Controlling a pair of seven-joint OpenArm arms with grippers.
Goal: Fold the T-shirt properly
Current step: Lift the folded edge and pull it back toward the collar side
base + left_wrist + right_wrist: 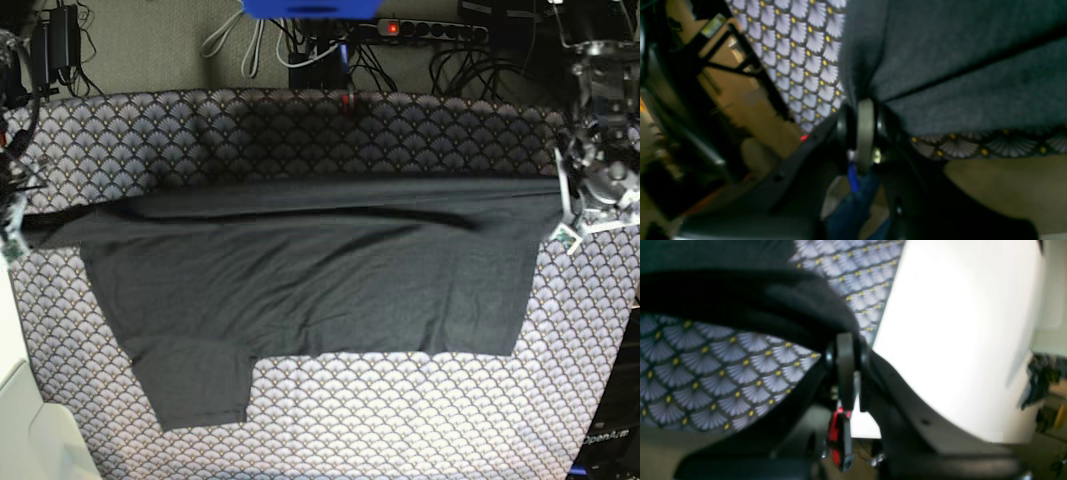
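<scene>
The T-shirt (310, 275), soft, light and limp, lies across the fan-patterned tabletop (400, 420) with its far edge stretched taut between the left gripper (562, 205) and right gripper (25, 222), both jaws clamped on corners, the best holds.

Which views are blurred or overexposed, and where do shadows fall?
Left wrist view: soft, blurred throughout, dim. Right wrist view: blurred, a white surface glares, overexposed. Base view: sharper, evenly lit; the T-shirt held up by the left gripper and right gripper shadows the tablecloth behind it.
</scene>
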